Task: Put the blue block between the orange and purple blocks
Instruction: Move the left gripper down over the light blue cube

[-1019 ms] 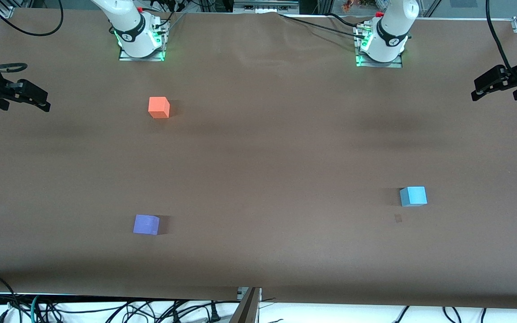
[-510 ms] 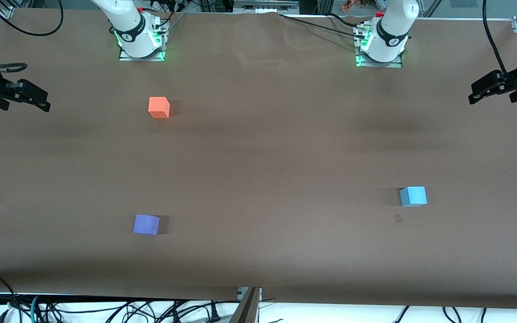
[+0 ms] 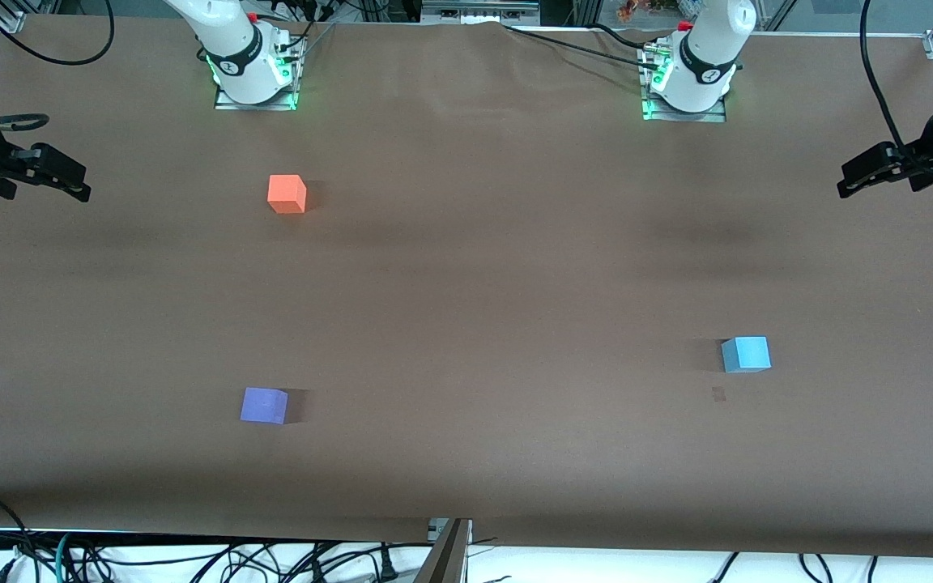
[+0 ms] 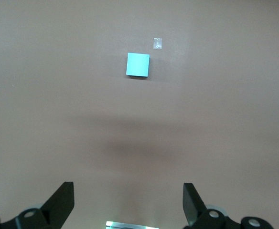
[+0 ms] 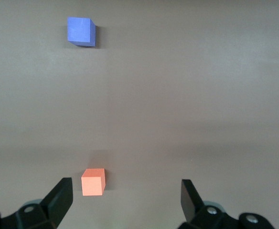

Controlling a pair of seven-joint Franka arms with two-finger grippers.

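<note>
The sky-blue block [image 3: 746,355] sits on the brown table toward the left arm's end and shows in the left wrist view [image 4: 138,64]. The orange block [image 3: 287,194] and the purple block [image 3: 264,405] lie toward the right arm's end, the purple one nearer to the front camera. Both show in the right wrist view, orange [image 5: 92,182] and purple [image 5: 80,31]. My left gripper [image 3: 845,181] hangs open and empty over the table's edge at its own end [image 4: 127,200]. My right gripper [image 3: 82,183] waits open and empty over its end [image 5: 126,198].
A small pale mark [image 3: 718,394] lies on the table just nearer to the front camera than the blue block, and shows in the left wrist view [image 4: 157,43]. The arm bases [image 3: 256,69] [image 3: 689,77] stand along the table's back edge. Cables hang below the front edge.
My left gripper has shifted a little inward toward the table's middle. The right arm and all three blocks have not moved.
</note>
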